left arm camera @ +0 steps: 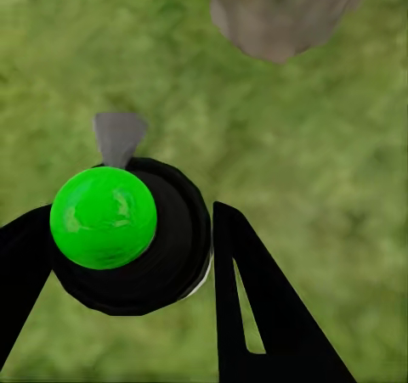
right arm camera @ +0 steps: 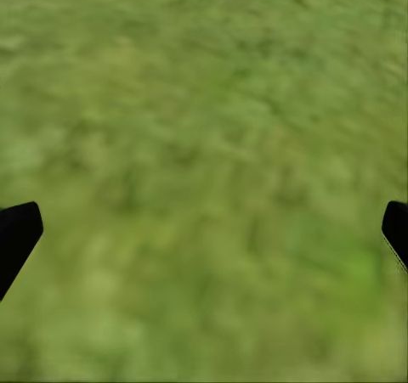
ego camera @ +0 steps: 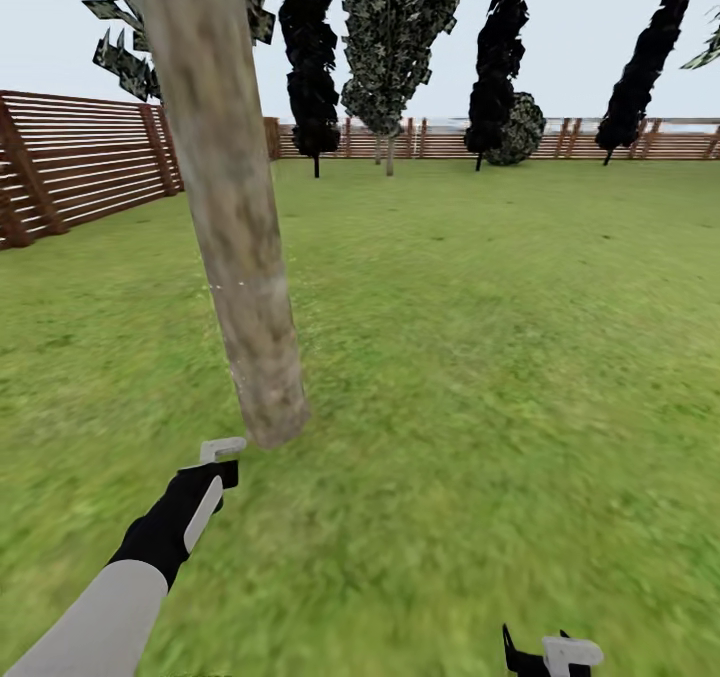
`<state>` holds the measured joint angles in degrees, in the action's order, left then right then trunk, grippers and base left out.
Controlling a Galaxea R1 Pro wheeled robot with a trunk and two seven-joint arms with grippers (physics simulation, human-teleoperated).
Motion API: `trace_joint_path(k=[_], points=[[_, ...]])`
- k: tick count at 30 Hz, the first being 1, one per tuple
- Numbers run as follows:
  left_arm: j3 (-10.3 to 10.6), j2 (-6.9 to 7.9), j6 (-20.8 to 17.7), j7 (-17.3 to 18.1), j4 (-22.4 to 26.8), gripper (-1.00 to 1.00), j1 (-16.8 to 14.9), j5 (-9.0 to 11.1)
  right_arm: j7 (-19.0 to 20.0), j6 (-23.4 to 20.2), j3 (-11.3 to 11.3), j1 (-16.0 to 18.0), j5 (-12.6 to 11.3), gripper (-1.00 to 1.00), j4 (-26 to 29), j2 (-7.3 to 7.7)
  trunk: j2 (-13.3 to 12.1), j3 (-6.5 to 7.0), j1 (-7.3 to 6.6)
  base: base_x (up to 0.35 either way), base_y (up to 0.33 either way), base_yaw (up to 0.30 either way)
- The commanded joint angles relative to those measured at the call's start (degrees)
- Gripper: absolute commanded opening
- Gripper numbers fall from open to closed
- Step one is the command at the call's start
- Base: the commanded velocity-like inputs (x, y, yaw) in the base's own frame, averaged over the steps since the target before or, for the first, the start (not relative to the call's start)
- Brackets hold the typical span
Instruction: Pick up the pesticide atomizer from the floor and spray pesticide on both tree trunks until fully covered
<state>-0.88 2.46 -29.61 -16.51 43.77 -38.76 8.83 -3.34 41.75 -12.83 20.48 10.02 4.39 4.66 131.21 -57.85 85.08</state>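
My left gripper (ego camera: 214, 469) is shut on the pesticide atomizer (ego camera: 222, 449), whose pale grey trigger head points at the base of the near tree trunk (ego camera: 228, 217). In the left wrist view the atomizer (left arm camera: 127, 256) is a round black body with a bright green cap and a grey nozzle, held between the black fingers (left arm camera: 251, 306). The trunk's foot (left arm camera: 280, 14) stands just beyond it on the grass. A second tree (ego camera: 392, 37) with mottled foliage stands far back by the fence. My right gripper (ego camera: 556, 653) hangs open over bare grass (right arm camera: 204, 171). The paved floor is out of view.
The garden lawn (ego camera: 480, 337) stretches ahead and to the right. A red-brown slat fence (ego camera: 80, 162) runs along the left and the far side. Dark cypress-like trees (ego camera: 310, 57) and a round bush (ego camera: 522, 129) line the back fence.
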Motion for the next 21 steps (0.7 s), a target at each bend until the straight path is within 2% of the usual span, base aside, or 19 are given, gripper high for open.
trace_joint_path(k=[1, 4, 13, 21], points=[[0.00, 0.00, -0.01, -0.01, -0.01, -1.00, 0.00, -0.04, 0.00, 0.00, 0.00, 0.00, 0.00, 1.00, 0.00, 0.00, 0.00, 0.00, 0.00, 0.091, -0.269, 0.276], [-0.01, 0.00, -0.01, -0.01, -0.08, -1.00, 0.00, -0.04, 0.00, 0.00, 0.00, 0.00, 0.00, 1.00, 0.00, 0.00, 0.00, 0.00, 0.00, 0.132, -0.263, 0.136], [0.00, -0.01, -0.01, -0.01, -0.16, -1.00, 0.00, -0.04, 0.00, 0.00, 0.00, 0.00, 0.00, 1.00, 0.00, 0.00, 0.00, 0.00, 0.00, 0.210, -0.223, 0.020], [0.00, 0.00, -0.01, -0.01, -0.14, -1.00, 0.00, -0.04, 0.00, 0.00, 0.00, 0.00, 0.00, 1.00, 0.00, 0.00, 0.00, 0.00, 0.00, 0.178, -0.229, 0.245]])
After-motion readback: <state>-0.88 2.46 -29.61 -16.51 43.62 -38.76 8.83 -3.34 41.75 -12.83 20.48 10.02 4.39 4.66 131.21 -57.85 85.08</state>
